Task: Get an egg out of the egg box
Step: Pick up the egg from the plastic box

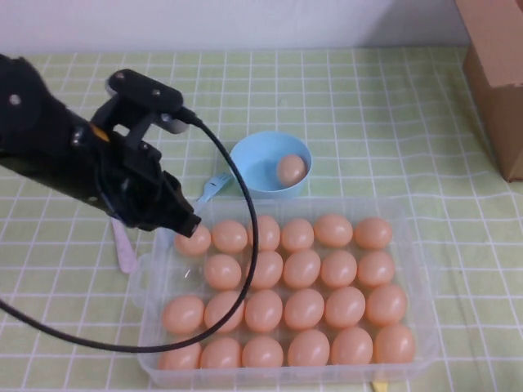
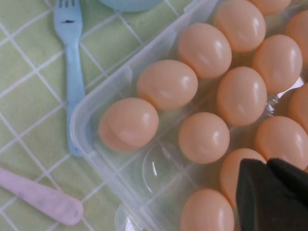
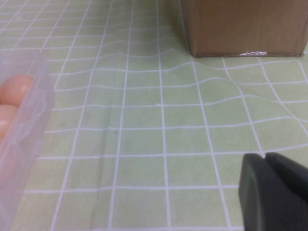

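Note:
The clear egg box sits at the near middle of the table, holding rows of peach-orange eggs. One cup in its second row at the left is empty. My left gripper is shut and empty, hovering over the box's far left corner. In the left wrist view its fingertips stand pressed together above an egg, near the empty cup and the box's rim. My right gripper is shut and empty over bare cloth to the right of the box; it is out of the high view.
A light-blue bowl behind the box holds one egg. A blue fork and a pink utensil lie left of the box. A brown cardboard box stands at the far right.

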### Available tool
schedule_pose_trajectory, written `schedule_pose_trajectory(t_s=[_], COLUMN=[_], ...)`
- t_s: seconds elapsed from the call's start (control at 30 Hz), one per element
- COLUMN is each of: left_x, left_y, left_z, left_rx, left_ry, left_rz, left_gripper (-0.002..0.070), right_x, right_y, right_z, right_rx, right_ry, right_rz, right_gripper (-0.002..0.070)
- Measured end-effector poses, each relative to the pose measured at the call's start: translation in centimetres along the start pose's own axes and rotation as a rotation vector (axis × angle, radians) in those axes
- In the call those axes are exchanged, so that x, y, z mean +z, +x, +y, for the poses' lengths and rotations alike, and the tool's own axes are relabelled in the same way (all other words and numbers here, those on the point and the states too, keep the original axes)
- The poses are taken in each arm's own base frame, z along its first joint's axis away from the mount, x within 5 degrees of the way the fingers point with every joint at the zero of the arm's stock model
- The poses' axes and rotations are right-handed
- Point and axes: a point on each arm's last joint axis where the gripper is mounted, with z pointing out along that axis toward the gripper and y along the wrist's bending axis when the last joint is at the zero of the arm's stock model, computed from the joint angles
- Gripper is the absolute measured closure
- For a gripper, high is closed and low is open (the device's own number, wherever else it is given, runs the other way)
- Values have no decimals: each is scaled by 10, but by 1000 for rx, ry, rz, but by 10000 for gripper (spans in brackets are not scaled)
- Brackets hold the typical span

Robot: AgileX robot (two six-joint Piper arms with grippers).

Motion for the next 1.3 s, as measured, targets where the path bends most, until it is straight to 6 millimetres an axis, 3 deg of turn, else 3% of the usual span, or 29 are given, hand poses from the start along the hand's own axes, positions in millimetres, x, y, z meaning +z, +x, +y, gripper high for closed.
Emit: schedule_pose_trajectory(t_s=[0.2, 0.4, 0.7, 0.77, 0.87, 1.0, 1.07, 1.3], left_x=[37, 66, 81, 81, 81, 82, 83, 89], left_y=[-17, -18, -16, -16, -16, -20, -22, -24], left_z=[0, -5, -17, -16, -15, -14, -14, -12], left_rx=[47, 105, 181, 185, 161, 101, 76, 55], left_ry=[35, 49, 48, 38, 22, 2, -8, -19], left_rz=[126, 238, 311, 313, 307, 272, 248, 224], left_gripper=[678, 678, 666, 626, 510, 279, 205, 155], right_x=[0, 0, 0, 0, 0, 0, 0, 0], right_y=[0, 0, 0, 0, 0, 0, 0, 0], right_z=[0, 0, 0, 0, 0, 0, 0, 0], right_rx=[0, 0, 0, 0, 0, 0, 0, 0], right_ry=[0, 0, 0, 0, 0, 0, 0, 0], right_rz=[0, 0, 0, 0, 0, 0, 0, 0], right_gripper=[694, 694, 694, 694, 694, 694, 694, 694])
